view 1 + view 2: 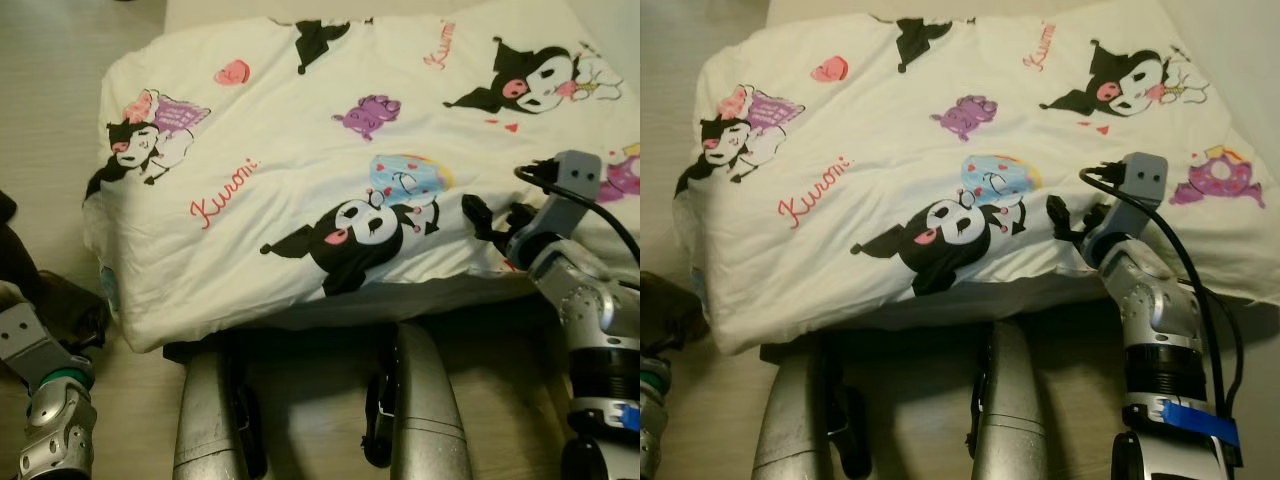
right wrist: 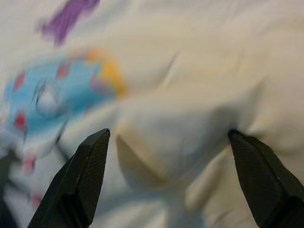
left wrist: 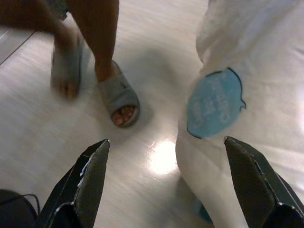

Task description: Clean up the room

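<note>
right gripper [image 1: 1072, 222] spreading its black fingers, tips pressing into a raised fold of the white cartoon-printed bed sheet [image 1: 300, 170] | sheet lying over the bed, hanging above the pale wooden floor [image 3: 57, 142] | left gripper [image 3: 166, 185] gaping wide, empty, hanging low beside the sheet's corner | person's feet in grey slippers [image 3: 118, 97] standing nearby

I am in a home bedroom: a bed [image 1: 200, 290] under a cartoon-print sheet [image 1: 300, 170], pale wood floor [image 3: 42, 142], a person's slippered foot [image 3: 118, 97] nearby.
</note>
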Controlling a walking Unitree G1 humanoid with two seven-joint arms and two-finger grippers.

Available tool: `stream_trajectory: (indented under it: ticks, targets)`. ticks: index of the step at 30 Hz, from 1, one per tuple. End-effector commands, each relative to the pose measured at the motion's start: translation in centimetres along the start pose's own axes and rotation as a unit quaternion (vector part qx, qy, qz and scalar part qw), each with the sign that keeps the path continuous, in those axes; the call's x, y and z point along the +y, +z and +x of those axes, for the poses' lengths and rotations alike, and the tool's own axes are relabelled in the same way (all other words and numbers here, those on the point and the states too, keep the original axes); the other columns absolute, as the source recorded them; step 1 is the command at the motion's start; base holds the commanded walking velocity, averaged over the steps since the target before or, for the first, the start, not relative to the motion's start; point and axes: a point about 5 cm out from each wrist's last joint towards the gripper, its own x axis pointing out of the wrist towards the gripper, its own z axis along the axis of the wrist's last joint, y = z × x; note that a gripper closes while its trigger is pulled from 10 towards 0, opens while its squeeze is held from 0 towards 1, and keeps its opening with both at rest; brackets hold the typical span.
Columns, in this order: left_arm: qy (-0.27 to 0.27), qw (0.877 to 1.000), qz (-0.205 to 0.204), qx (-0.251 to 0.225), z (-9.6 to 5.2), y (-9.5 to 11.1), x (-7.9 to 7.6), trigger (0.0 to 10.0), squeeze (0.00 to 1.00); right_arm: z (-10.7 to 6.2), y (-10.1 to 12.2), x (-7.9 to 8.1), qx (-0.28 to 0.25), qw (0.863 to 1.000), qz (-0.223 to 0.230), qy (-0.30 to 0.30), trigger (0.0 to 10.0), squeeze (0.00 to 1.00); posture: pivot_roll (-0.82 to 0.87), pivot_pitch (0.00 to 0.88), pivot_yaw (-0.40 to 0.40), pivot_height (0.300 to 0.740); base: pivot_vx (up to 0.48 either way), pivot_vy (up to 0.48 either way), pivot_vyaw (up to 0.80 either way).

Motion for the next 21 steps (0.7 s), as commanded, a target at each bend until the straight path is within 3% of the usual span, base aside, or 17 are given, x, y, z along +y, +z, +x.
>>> stream_trajectory:
  ticks: [1, 3, 4, 5, 6, 8, 9, 10, 11, 12, 13, 15, 16, 17, 19, 20, 21]
  targets:
    - [0.018, 1.0, -0.006, -0.006, 0.1, 0.2, 1.2, 10.0, 1.0, 0.0, -2.1, 0.2, 0.042, 0.999, 0.005, 0.011, 10.0, 0.0, -0.18, 0.078, 0.083, 0.576, 0.0, 0.0, 0.0]
    - [0.019, 0.999, 0.003, -0.026, 0.8, 1.4, 1.5, 10.0, 1.0, -1.1, -5.0, 0.4, 0.17, 0.981, -0.073, 0.064, 10.0, 0.0, -0.17, 0.062, 0.082, 0.576, 0.0, 0.0, 0.0]
    - [0.019, 0.999, 0.003, -0.026, 0.8, 1.4, 1.5, 10.0, 1.0, -1.1, -5.0, 0.4, 0.17, 0.981, -0.073, 0.064, 10.0, 0.0, -0.17, 0.062, 0.082, 0.576, 0.0, 0.0, 0.0]
    - [0.015, 0.999, 0.009, -0.036, 1.0, 1.9, 1.5, 10.0, 1.0, -2.5, -5.6, -0.4, 0.228, 0.962, -0.121, 0.09, 10.0, 0.0, -0.17, 0.058, 0.083, 0.576, 0.0, 0.0, 0.0]
    - [0.015, 0.999, 0.009, -0.036, 1.0, 1.9, 1.5, 10.0, 1.0, -2.5, -5.6, -0.4, 0.228, 0.962, -0.121, 0.09, 10.0, 0.0, -0.17, 0.058, 0.083, 0.576, 0.0, 0.0, 0.0]
    - [0.011, 0.999, 0.02, -0.046, 1.2, 2.1, 1.4, 10.0, 1.0, -5.7, -4.9, -2.5, 0.289, 0.92, -0.231, 0.128, 10.0, 0.0, -0.18, 0.057, 0.087, 0.576, 0.0, 0.0, 0.0]
    - [0.011, 0.999, 0.02, -0.046, 1.2, 2.1, 1.4, 10.0, 1.0, -5.7, -4.9, -2.5, 0.289, 0.92, -0.231, 0.128, 10.0, 0.0, -0.18, 0.057, 0.087, 0.576, 0.0, 0.0, 0.0]
    - [0.009, 0.999, 0.022, -0.048, 1.3, 2.1, 1.4, 10.0, 1.0, -6.8, -3.9, -3.0, 0.291, 0.906, -0.269, 0.146, 10.0, 0.0, -0.18, 0.054, 0.09, 0.576, 0.0, 0.0, 0.0]
    - [0.009, 0.999, 0.022, -0.048, 1.3, 2.1, 1.4, 10.0, 1.0, -6.8, -3.9, -3.0, 0.291, 0.906, -0.269, 0.146, 10.0, 0.0, -0.18, 0.054, 0.09, 0.576, 0.0, 0.0, 0.0]
    - [0.006, 0.999, 0.018, -0.05, 1.3, 2.0, 1.2, 10.0, 1.0, -7.4, -2.3, -2.5, 0.259, 0.909, -0.276, 0.175, 10.0, 0.0, -0.18, 0.052, 0.093, 0.576, 0.0, 0.0, 0.0]
    - [0.006, 0.999, 0.018, -0.05, 1.3, 2.0, 1.2, 10.0, 1.0, -7.4, -2.3, -2.5, 0.259, 0.909, -0.276, 0.175, 10.0, 0.0, -0.18, 0.052, 0.093, 0.576, 0.0, 0.0, 0.0]
    - [-0.025, 0.998, -0.018, -0.062, 1.4, 2.4, 0.1, 10.0, 1.0, -7.3, 2.3, 0.7, 0.096, 0.933, -0.232, 0.257, 10.0, 0.0, -0.19, 0.053, 0.093, 0.576, 0.0, 0.0, 0.0]
    - [-0.025, 0.998, -0.018, -0.062, 1.4, 2.4, 0.1, 10.0, 1.0, -7.3, 2.3, 0.7, 0.096, 0.933, -0.232, 0.257, 10.0, 0.0, -0.19, 0.053, 0.093, 0.576, 0.0, 0.0, 0.0]
    - [-0.05, 0.995, -0.04, -0.071, 1.5, 2.9, -0.7, 10.0, 1.0, -7.2, 3.9, 1.8, 0.032, 0.939, -0.198, 0.279, 10.0, 0.0, -0.19, 0.053, 0.093, 0.576, 0.0, 0.0, 0.0]
    - [-0.05, 0.995, -0.04, -0.071, 1.5, 2.9, -0.7, 10.0, 1.0, -7.2, 3.9, 1.8, 0.032, 0.939, -0.198, 0.279, 10.0, 0.0, -0.19, 0.053, 0.093, 0.576, 0.0, 0.0, 0.0]
    - [-0.089, 0.991, -0.057, -0.088, 1.4, 3.7, -1.9, 10.0, 1.0, -6.8, 5.2, 2.6, -0.033, 0.945, -0.143, 0.293, 10.0, 0.0, -0.2, 0.051, 0.095, 0.576, 0.0, 0.0, 0.0]
    - [-0.089, 0.991, -0.057, -0.088, 1.4, 3.7, -1.9, 10.0, 1.0, -6.8, 5.2, 2.6, -0.033, 0.945, -0.143, 0.293, 10.0, 0.0, -0.2, 0.051, 0.095, 0.576, 0.0, 0.0, 0.0]
